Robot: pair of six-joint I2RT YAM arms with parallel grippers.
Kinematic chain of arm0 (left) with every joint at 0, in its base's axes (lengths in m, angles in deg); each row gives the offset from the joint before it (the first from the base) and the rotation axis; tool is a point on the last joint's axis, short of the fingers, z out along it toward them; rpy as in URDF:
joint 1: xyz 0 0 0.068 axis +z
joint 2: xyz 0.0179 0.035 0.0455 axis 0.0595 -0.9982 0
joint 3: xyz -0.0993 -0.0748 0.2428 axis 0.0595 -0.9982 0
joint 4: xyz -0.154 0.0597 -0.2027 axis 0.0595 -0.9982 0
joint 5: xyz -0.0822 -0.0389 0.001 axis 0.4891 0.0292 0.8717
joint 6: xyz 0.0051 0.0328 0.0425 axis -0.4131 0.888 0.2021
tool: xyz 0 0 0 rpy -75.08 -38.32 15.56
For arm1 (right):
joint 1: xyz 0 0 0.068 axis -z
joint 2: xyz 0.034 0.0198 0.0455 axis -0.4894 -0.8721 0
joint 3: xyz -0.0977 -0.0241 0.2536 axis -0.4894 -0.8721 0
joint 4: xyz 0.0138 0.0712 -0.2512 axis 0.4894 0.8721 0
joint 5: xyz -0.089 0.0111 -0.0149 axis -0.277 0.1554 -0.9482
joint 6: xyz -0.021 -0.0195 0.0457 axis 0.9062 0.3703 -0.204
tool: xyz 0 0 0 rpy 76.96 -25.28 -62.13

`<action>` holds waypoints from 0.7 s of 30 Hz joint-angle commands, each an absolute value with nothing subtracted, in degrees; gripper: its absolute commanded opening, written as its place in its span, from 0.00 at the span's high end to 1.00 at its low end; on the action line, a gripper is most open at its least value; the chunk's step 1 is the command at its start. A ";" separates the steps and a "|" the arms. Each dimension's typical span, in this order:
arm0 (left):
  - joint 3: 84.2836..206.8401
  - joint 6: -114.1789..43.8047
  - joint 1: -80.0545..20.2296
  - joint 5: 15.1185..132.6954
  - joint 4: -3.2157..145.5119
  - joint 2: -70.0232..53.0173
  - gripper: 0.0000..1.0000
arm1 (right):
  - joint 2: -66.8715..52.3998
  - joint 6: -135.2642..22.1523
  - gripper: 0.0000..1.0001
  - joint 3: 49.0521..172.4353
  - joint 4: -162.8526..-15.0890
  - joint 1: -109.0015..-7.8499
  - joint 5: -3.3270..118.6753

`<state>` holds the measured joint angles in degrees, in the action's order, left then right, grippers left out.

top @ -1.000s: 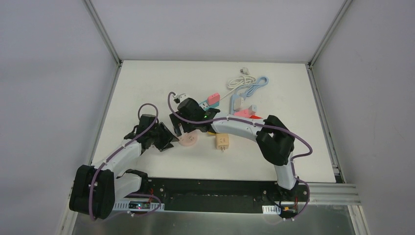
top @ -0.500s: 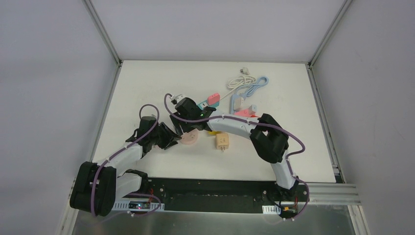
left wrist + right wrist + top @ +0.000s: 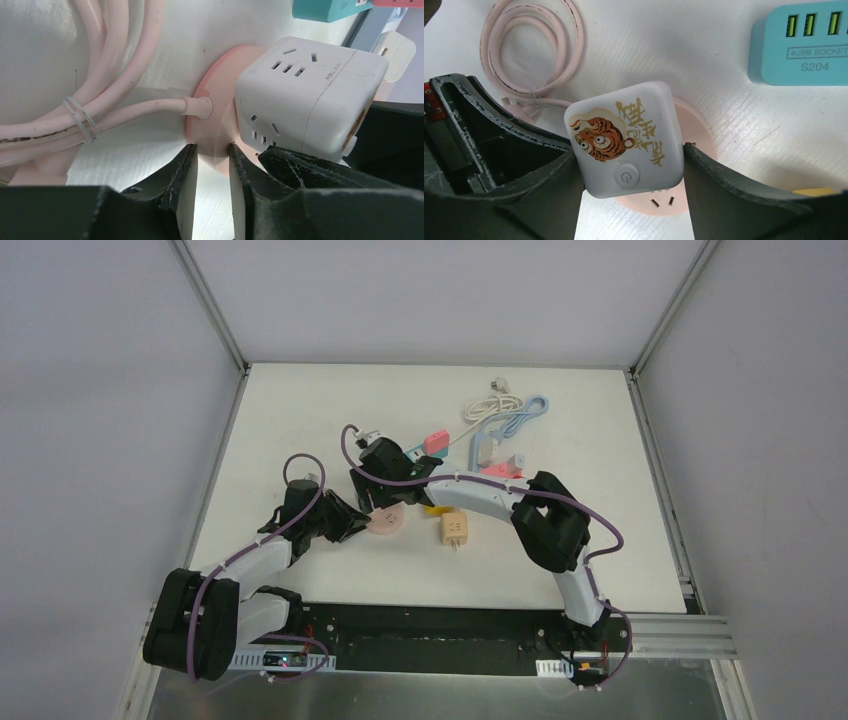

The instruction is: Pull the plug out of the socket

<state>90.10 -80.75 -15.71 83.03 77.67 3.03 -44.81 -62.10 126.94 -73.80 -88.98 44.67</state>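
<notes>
Near the middle of the white table (image 3: 300, 410), the white tiger-print cube plug (image 3: 626, 135) stands seated in the round pink plastic socket disc (image 3: 220, 65), its axis square to the disc face. It looks rigid, light and smooth-sided: your right gripper (image 3: 629, 165) clamps 2 opposite faces, and your left gripper (image 3: 212, 150) pinches the disc rim narrowly. Pull straight along that axis.

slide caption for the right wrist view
Right gripper clamps the tiger-print cube plug seated on the round pink socket.
</notes>
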 commanded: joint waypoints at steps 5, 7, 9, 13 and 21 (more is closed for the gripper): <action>86.50 -78.06 -15.89 78.75 68.61 2.34 0.77 | -41.89 -56.21 0.31 129.95 -77.40 -86.82 56.05; 86.28 -77.97 -15.92 78.08 67.07 3.41 0.78 | -42.55 -54.55 0.29 131.00 -75.94 -85.77 59.02; 85.95 -77.85 -15.89 77.62 66.29 4.68 0.78 | -43.77 -52.83 0.28 132.17 -74.19 -85.17 60.92; 85.31 -77.58 -15.94 76.96 65.24 6.39 0.79 | -45.43 -50.19 0.25 133.16 -71.75 -85.03 60.25; 84.99 -77.39 -15.88 77.42 64.99 7.08 0.80 | -48.40 -46.55 0.25 135.20 -68.48 -85.07 64.11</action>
